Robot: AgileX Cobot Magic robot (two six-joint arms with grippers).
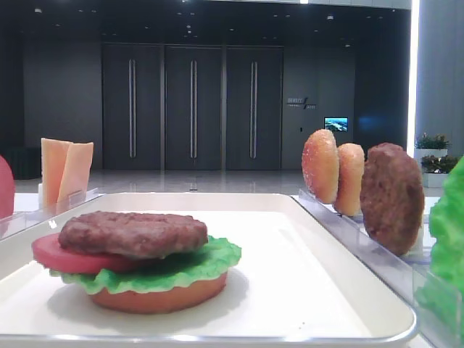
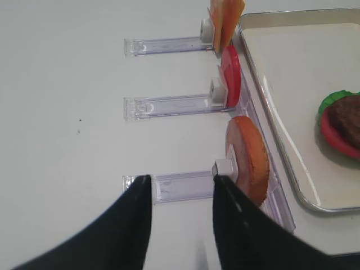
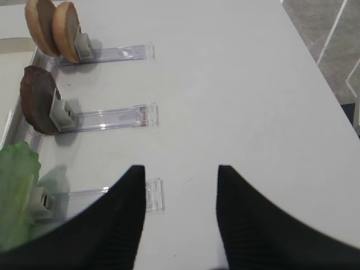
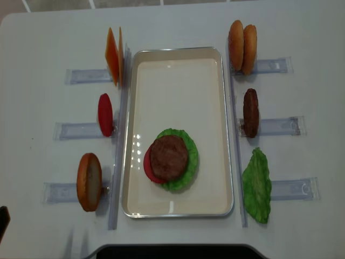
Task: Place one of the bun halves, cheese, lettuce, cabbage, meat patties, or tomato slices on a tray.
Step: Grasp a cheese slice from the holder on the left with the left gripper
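Realsense high view: straight down over tabletop point(image 4: 178, 21), whole tray point(image 4: 178, 54) in frame.
Other high view: low at tray point(image 1: 348, 319) rim, level, facing hall, very near.
Left wrist view: behind left end effector point(image 2: 181, 185), tray point(image 2: 292, 12) at its right.
Right wrist view: behind right end effector point(image 3: 181, 179), racks point(image 3: 112, 53) at its left.
All share tray zone.

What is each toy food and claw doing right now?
Tray: holds a half-built burger.
Burger stack: bun, lettuce, tomato, patty on top.
Cheese: upright in rack.
Tomato slice: upright in rack.
Bun half: upright in rack.
Spare patty: upright in rack.
Left claw: open, empty.
Right claw: open, empty.
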